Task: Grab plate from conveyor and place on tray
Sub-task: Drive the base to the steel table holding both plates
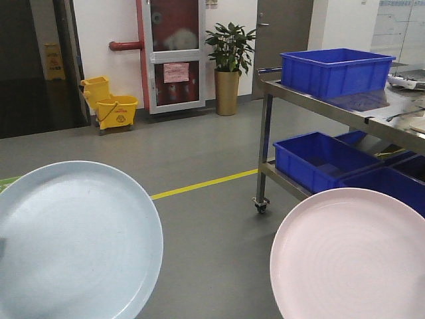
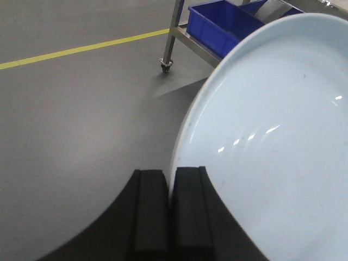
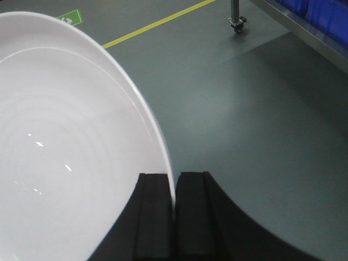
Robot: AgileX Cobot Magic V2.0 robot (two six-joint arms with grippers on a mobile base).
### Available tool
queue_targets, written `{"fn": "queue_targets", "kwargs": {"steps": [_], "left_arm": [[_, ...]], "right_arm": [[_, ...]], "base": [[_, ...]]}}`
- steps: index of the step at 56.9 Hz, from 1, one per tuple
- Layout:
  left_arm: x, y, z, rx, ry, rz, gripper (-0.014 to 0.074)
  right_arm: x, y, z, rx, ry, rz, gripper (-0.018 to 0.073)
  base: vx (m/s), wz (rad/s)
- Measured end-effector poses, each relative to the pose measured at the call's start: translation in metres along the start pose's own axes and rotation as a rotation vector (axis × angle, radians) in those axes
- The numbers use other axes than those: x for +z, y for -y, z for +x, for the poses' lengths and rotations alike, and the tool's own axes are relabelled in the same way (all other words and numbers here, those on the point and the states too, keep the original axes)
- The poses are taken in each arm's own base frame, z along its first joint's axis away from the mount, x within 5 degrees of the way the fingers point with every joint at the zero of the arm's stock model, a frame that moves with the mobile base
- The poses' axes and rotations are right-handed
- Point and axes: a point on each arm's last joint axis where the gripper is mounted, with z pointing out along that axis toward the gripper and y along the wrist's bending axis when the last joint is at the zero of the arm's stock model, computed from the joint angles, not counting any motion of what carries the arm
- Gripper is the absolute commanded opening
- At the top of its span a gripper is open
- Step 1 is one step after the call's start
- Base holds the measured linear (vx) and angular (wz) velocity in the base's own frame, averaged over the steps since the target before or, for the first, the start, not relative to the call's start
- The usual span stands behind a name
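My left hand is clamped on the rim of the pale blue plate and my right hand on that of the pink plate, both held above the floor; stiff, light and slick, I judge, so rim pinches could slip.

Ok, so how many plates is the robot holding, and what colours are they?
light blue plate: 1, pinched at its rim by the left pincer
pale pink plate: 1, pinched at its rim by the right pincer
Total: 2 plates
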Motion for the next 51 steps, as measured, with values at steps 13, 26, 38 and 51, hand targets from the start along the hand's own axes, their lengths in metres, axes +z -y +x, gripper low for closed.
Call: {"fn": "queue_targets", "kwargs": {"steps": [13, 26, 38, 51], "left_arm": [[0.0000, 0.0000, 0.0000, 0.000, 0.000, 0.000, -0.0006], [0.0000, 0.0000, 0.0000, 0.000, 0.000, 0.000, -0.0006], [0.0000, 0.0000, 0.0000, 0.000, 0.000, 0.000, -0.0006], [0.0000, 0.0000, 0.0000, 0.000, 0.000, 0.000, -0.0006]], "right_arm": [[0.0000, 0.0000, 0.0001, 0.000, -0.001, 0.000, -0.0009], [0.0000, 0.0000, 0.0003, 0.000, -0.003, 0.000, -0.0009], [0.0000, 0.0000, 0.0003, 0.000, -0.004, 0.000, -0.0009], [0.0000, -0.0001, 0.0005, 0.000, -0.005, -0.001, -0.0009]], "base": [[0.41, -0.10], [0.45, -0.07], [0.48, -0.12], [0.50, -0.20]]}}
